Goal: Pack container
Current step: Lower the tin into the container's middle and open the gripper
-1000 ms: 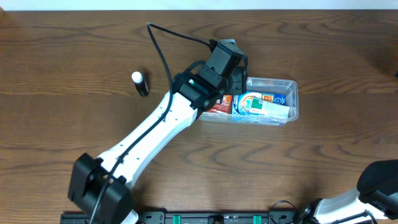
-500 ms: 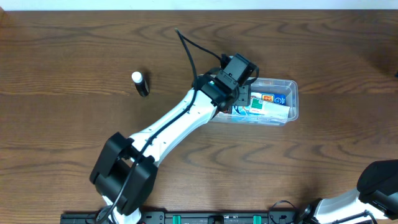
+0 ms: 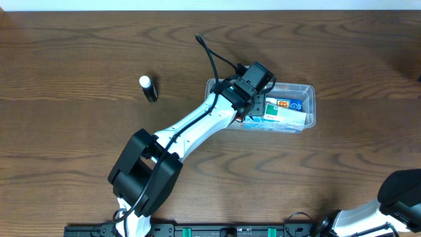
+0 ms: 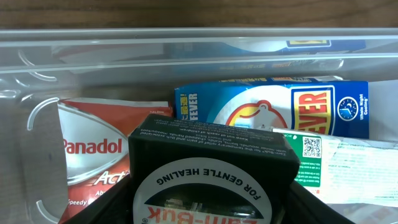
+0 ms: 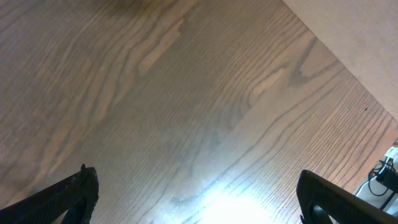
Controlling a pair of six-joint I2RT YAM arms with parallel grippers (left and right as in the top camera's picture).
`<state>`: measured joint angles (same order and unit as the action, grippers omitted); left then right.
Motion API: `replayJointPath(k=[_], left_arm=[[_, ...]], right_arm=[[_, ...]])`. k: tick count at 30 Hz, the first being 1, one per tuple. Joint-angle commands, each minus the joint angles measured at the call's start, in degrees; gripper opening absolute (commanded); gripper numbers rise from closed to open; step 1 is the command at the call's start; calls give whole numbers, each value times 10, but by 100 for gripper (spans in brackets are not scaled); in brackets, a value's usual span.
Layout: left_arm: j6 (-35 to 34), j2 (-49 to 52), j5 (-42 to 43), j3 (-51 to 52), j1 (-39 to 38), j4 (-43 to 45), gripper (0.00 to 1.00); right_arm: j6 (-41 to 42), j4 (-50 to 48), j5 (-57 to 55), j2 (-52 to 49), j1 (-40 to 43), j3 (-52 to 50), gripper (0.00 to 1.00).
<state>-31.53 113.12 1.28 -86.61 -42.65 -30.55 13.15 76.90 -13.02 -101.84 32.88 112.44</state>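
1. Clear plastic container (image 3: 310, 99), centre-right of overhead frame, with red box (image 4: 93, 155) and blue box (image 4: 280, 112) inside.
2. Left gripper (image 3: 258, 97) over container's left half, jaws clamped on dark green box (image 4: 211, 155).
3. Right gripper (image 5: 199, 199) over wooden table (image 5: 186, 93), jaws wide apart.

**Print readable on the packs**

Dark green cardboard box (image 4: 211, 155): "FOR GENTLE HEALING" curved on a white ring, red "BUK" cut off below; its fine print is too small to read; red and white cardboard box (image 4: 93, 155), by a rounded corner of the clear plastic rectangular tub (image 4: 199, 40): "Panadol"; blue cardboard box (image 4: 267, 109): "FEVER" twice; white and green pack (image 4: 348, 165): QR code.
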Motion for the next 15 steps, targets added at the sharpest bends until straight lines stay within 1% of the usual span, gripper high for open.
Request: replayJointPath(k=[1, 3, 11, 12, 14, 15], left_arm=[[-2, 1, -7, -16, -2, 4, 60], [-2, 1, -7, -16, -2, 5, 64], [-2, 1, -7, -16, -2, 9, 65], [-2, 1, -7, -16, -2, 9, 66], [0, 1, -7, -16, -2, 9, 73], [0, 1, -7, -16, -2, 9, 73]], right_arm=[[-3, 0, -3, 5, 5, 3, 99], [-3, 0, -3, 5, 5, 3, 99], [-3, 0, -3, 5, 5, 3, 99], [-3, 0, -3, 5, 5, 3, 99], [-3, 0, -3, 5, 5, 3, 99], [-3, 0, -3, 5, 5, 3, 99]])
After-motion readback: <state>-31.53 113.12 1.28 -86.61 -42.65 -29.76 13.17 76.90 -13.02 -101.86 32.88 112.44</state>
